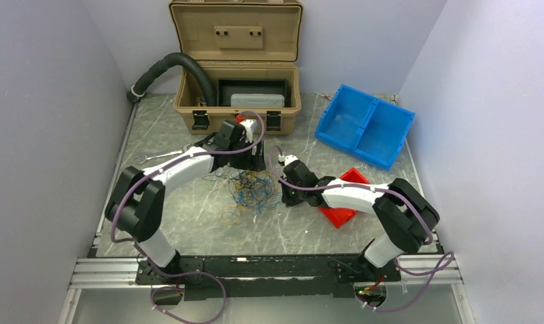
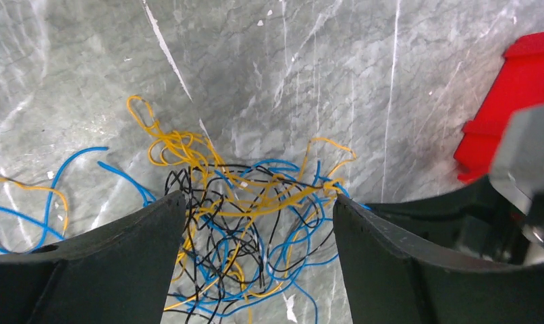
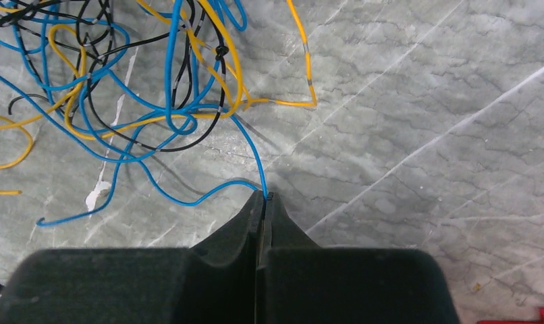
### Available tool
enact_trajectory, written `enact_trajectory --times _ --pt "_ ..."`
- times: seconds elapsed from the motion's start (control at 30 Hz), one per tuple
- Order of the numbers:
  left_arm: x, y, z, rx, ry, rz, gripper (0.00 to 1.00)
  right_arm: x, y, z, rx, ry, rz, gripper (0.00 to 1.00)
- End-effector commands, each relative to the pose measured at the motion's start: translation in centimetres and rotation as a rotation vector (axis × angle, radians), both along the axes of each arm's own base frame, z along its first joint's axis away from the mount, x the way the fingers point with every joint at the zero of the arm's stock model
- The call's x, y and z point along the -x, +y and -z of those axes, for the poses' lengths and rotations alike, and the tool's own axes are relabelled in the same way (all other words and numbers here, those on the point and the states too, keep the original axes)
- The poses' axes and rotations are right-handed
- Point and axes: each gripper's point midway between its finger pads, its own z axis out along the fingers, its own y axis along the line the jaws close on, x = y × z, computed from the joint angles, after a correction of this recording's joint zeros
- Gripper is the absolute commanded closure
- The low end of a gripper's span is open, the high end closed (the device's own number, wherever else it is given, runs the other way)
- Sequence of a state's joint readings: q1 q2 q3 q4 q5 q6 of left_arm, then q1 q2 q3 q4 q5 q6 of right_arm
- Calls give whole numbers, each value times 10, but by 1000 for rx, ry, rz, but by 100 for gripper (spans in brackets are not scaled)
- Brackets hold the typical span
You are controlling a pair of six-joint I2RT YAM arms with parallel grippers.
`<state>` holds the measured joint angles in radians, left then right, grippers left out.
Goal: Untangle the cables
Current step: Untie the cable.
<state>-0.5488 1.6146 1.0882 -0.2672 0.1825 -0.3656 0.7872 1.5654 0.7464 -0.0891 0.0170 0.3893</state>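
The cables (image 1: 246, 189) lie as a loose tangle of thin blue, yellow-orange and black wires on the marble table between the two arms. My left gripper (image 2: 259, 199) is open above the cables (image 2: 242, 229), one dark finger on each side of the knot and nothing pinched. My left gripper (image 1: 250, 162) sits at the tangle's far edge. My right gripper (image 3: 264, 197) is shut on a single blue cable (image 3: 252, 152) that runs from its tips up into the tangle (image 3: 121, 81). My right gripper (image 1: 287, 198) stands at the tangle's right edge.
An open tan case (image 1: 239, 101) stands at the back, with a black corrugated hose (image 1: 168, 67) running into it. A blue bin (image 1: 364, 125) is at the back right. A red tray (image 1: 343, 202) lies under the right arm. A wrench (image 1: 154, 156) lies by the left arm.
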Motion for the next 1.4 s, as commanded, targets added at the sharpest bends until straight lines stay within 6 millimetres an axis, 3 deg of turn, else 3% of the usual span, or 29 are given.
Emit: enact_trajectory --times 0.0,0.17,0.33,0.4,0.67,0.93,1.13,1.37 --pt "-2 -15 2 24 113 -64 17 -7 12 -24 -88 -67 -3 100" --pt "0 -23 15 -8 203 -127 14 -8 14 -27 -95 -78 -9 100" --pt "6 -12 17 -30 251 -234 9 -7 14 -32 -111 -93 -9 100" --pt "6 -5 7 -19 238 -297 1 -5 12 -32 -112 -93 -11 100" --pt "15 13 -35 54 250 -499 1 -6 13 -38 -135 -115 -8 100" --pt "30 -23 -44 258 400 -467 1 -3 17 -43 -162 -118 -26 100" --pt "25 -20 -36 240 430 -537 2 1 15 -50 -180 -129 -22 100" --pt "23 -38 -22 273 548 -532 2 4 12 -52 -187 -133 -20 100"
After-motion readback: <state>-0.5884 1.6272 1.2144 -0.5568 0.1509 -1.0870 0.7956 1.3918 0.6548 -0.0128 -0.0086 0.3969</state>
